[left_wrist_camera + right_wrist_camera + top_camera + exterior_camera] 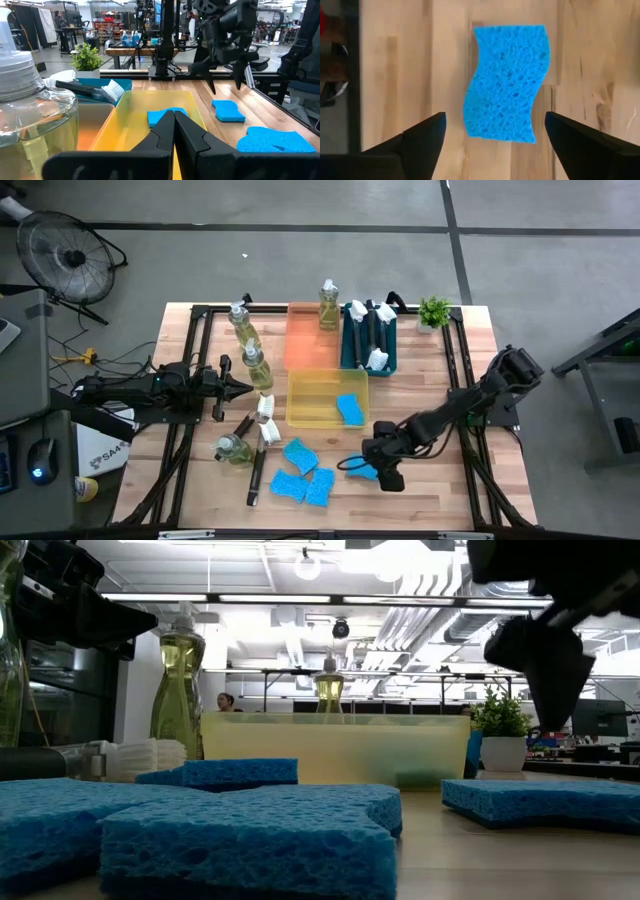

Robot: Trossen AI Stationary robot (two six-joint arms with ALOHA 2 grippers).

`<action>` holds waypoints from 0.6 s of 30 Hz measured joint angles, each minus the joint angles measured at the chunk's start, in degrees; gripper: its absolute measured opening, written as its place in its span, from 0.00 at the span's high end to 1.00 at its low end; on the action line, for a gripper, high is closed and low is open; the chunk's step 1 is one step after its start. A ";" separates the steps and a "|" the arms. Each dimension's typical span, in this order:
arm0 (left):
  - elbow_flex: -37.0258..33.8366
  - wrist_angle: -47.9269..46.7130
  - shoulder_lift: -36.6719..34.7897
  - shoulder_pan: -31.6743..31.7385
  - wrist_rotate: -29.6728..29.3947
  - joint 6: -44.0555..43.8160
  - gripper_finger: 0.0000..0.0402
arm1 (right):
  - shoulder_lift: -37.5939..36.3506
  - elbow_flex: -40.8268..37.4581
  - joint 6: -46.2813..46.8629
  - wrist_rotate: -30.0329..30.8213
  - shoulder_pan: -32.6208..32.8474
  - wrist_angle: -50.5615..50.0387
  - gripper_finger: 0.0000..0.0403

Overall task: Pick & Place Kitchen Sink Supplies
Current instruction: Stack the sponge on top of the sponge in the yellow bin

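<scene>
Hovering open, right end effector (492, 131) straddles blue sponge (506, 82), seemingly untouched.

A robotics lab or open workshop hall: bare concrete floor (300, 260), exposed ceiling pipes (300, 600), a floor fan (65, 255), and rows of equipment-laden workbenches (135, 50) behind the wooden tabletop (420, 390).

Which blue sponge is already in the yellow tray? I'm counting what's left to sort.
The sponge at the yellow tray's right end. The others lie on the bare table: a cluster in front of the tray, and one under the open right gripper.
</scene>
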 joint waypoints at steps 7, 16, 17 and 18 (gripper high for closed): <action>0.00 0.02 0.00 0.01 0.00 0.00 1.00 | 3.58 0.00 4.33 2.79 0.98 0.39 0.08; 0.00 0.02 0.01 0.01 0.00 0.00 1.00 | 4.22 0.00 2.86 5.60 2.04 0.98 0.01; 0.00 0.02 0.02 0.01 0.00 0.00 1.00 | 4.22 0.00 2.59 5.89 2.12 0.83 0.01; 0.00 0.02 0.00 0.01 0.00 0.00 1.00 | 4.25 0.00 2.24 6.01 2.14 0.77 0.01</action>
